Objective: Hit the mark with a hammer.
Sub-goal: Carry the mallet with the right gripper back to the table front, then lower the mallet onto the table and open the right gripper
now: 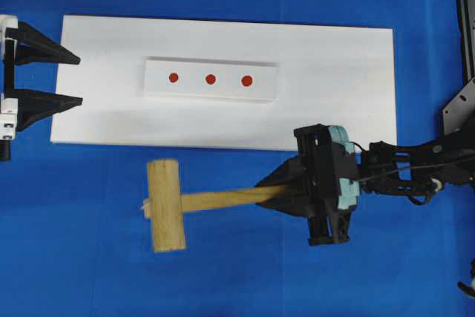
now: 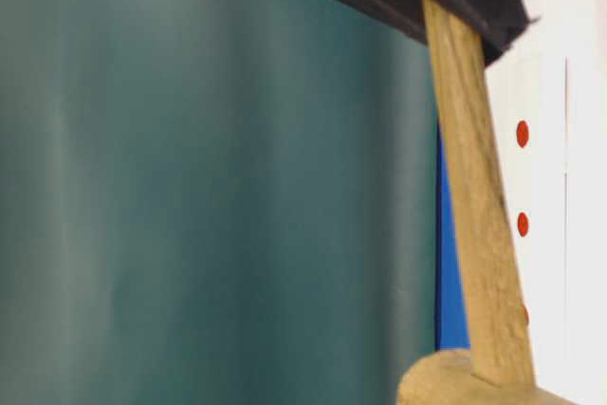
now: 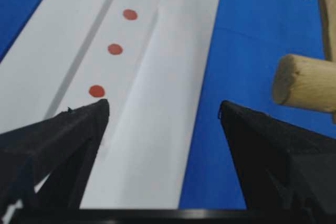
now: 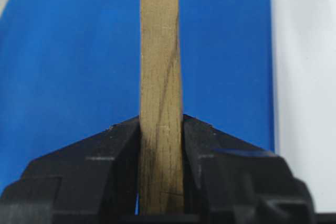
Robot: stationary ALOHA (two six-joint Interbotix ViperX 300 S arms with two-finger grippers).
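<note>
Hammer of light wood (image 1: 178, 206), with its thick round head and long flat handle, is held up above the blue cloth, just beside the big white board (image 1: 334, 72). The right gripper (image 1: 286, 192) squeezes the handle's end, likely so the head can swing. The middle red dot (image 1: 211, 79) sits on the white strip (image 1: 263, 83). The left gripper (image 1: 74, 78) waits wide apart, holding nothing, at the board's left edge.

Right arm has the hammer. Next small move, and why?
Probably lift and swing the hammer toward the white strip. The right gripper is shut on the handle end, per the right wrist view, but the head sits over blue cloth beside the board, well short of the middle red mark. The left gripper is open at the board's left edge.
</note>
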